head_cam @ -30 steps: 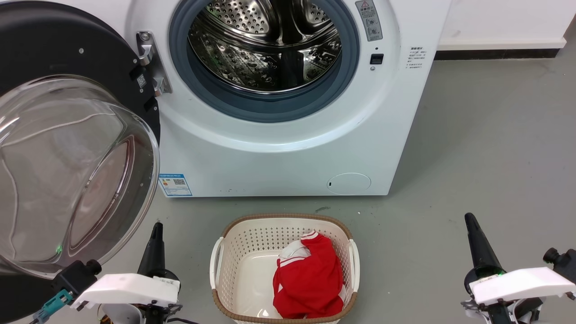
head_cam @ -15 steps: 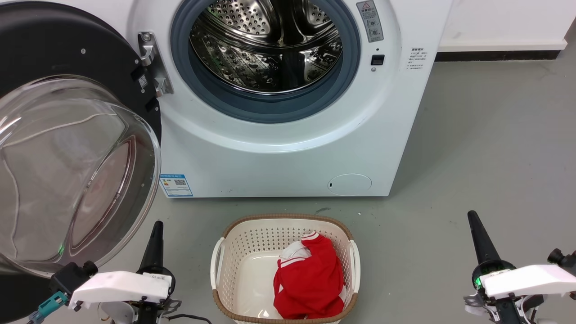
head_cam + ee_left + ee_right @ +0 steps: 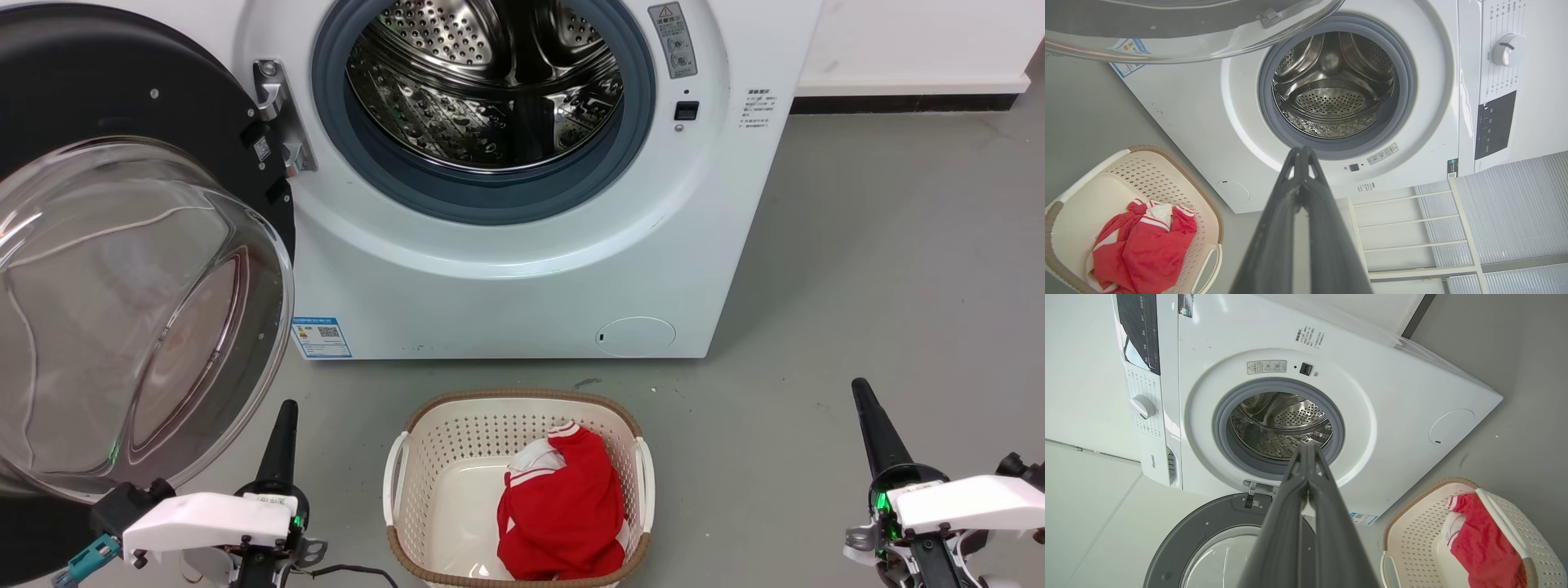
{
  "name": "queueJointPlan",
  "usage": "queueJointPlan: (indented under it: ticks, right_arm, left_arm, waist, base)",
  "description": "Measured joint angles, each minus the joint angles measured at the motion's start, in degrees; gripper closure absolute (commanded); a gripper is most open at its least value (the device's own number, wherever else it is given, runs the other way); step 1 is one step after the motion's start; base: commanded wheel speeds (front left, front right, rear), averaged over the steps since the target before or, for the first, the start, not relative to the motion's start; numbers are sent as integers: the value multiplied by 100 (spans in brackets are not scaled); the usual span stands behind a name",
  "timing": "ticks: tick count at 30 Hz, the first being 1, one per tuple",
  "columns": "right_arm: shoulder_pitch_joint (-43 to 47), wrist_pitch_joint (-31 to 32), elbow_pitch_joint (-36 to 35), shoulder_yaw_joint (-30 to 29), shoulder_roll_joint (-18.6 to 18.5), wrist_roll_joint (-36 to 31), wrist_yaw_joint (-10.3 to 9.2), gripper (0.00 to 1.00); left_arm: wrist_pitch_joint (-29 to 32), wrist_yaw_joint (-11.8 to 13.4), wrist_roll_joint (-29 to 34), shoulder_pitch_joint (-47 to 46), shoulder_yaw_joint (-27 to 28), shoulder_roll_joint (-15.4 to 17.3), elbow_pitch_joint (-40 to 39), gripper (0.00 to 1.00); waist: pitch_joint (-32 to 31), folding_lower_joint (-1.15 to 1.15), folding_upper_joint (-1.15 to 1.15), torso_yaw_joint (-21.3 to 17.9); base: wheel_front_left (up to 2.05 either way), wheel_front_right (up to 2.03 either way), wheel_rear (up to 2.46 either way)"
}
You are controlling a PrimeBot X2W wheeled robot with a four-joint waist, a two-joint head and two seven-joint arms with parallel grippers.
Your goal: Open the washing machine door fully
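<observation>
Grey floor (image 3: 857, 269), white washing machine (image 3: 490, 278). Washing machine door (image 3: 139, 269) swung wide, left of drum opening (image 3: 482, 82). Left claw (image 3: 282, 433), right claw (image 3: 869, 420) clenched, empty. Opening step looks done; next: hold claws clear.

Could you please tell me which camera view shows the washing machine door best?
The head view: the washing machine door stands swung open at left, showing black rim, glass bowl and hinge. The right wrist view shows its inner side partly behind the right gripper; the left wrist view catches its edge.
</observation>
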Motion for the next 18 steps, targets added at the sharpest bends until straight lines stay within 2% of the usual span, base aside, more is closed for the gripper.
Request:
queueJointPlan:
  ticks: [18]
  right_arm:
    - [-99,160,111,-103,1,836,0,100]
  left_arm:
    - [218,-75,-868,-80,87,-5,75,100]
  waist:
    - [-21,0,0,17]
  base:
    - [0,0,0]
